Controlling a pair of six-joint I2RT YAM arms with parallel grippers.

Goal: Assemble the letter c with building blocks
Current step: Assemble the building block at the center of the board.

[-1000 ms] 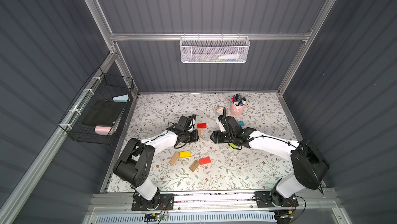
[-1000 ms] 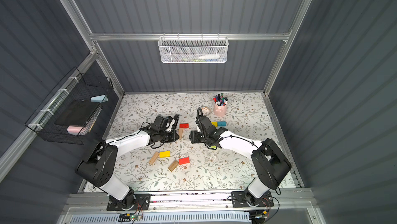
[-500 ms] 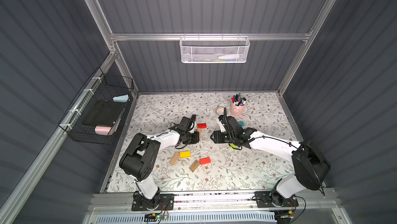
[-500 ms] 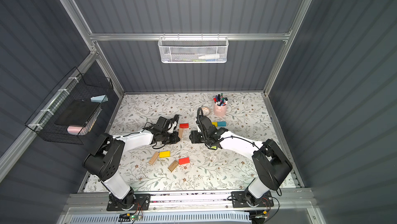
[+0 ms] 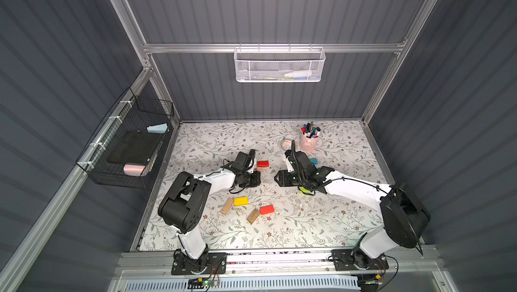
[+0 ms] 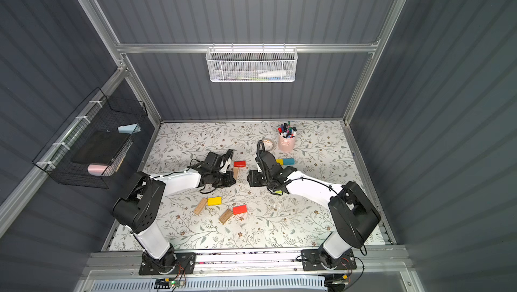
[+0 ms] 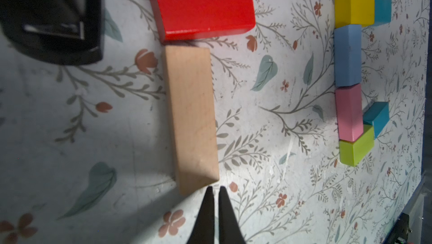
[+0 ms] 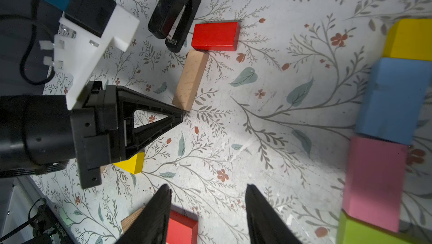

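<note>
Floral surface (image 5: pixel 335 220): spreads across the cell floor and carries the long plain wood block (image 7: pixel 191 119) near its middle.

Coloured row: runs alongside the wood block, well apart from it on the right arm's side. Lines up yellow block (image 7: pixel 354 9), blue block (image 7: pixel 347 59) and pink block (image 7: pixel 349 111) end to end. Adds a lime green block (image 7: pixel 356 148) angled against the pink end, a teal block (image 7: pixel 383 10) beside the yellow, and a second teal block (image 7: pixel 376 119) at the pink-green joint.

Right claw (image 8: pixel 208 187): hovers between the wood block and that row, gapes about halfway, grips nothing.

Left claw (image 7: pixel 216 191): stays pinched together and empty at the wood block's end corner; cannot tell whether touching.

Black stapler (image 8: pixel 177 11): lies just beyond the wood block's other end.

Red block (image 7: pixel 203 4): sits crosswise against that same end, beside the stapler.

Loose yellow block (image 5: pixel 241 201), loose red block (image 5: pixel 266 209), tan block (image 5: pixel 227 206), second tan block (image 5: pixel 253 216): lie scattered base-side of the wood block.
</note>
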